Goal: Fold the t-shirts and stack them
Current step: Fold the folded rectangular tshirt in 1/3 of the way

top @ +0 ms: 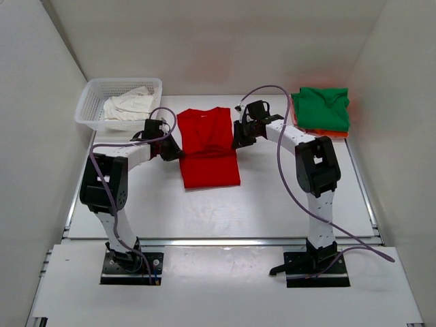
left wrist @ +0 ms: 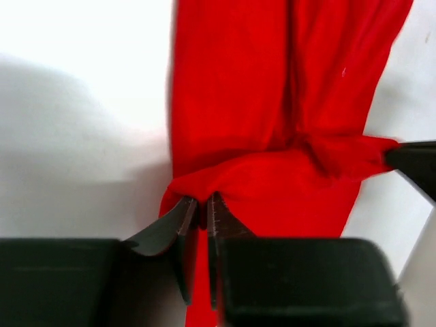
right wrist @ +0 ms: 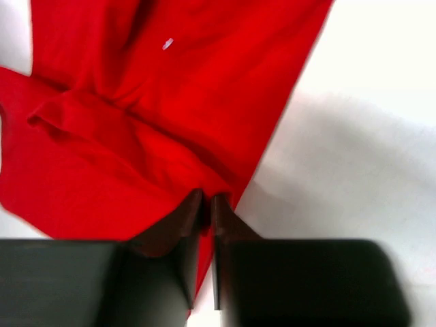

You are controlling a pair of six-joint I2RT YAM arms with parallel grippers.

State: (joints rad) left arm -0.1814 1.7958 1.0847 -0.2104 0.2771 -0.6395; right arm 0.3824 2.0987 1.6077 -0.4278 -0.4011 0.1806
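Observation:
The red t-shirt (top: 208,146) lies lengthwise in the middle of the table, sides folded in. My left gripper (top: 177,154) is shut on its left edge, red cloth pinched between the jaws (left wrist: 201,204). My right gripper (top: 236,140) is shut on its right edge (right wrist: 206,203). A fold of the red t-shirt (left wrist: 286,170) bunches across between the two grippers. The green t-shirt (top: 321,107) lies folded on a salmon-pink one (top: 327,131) at the back right. An off-white t-shirt (top: 129,103) lies crumpled in the basket.
The white plastic mesh basket (top: 92,102) stands at the back left. White walls close in the table on the left, back and right. The right gripper's dark finger shows at the right edge of the left wrist view (left wrist: 415,163).

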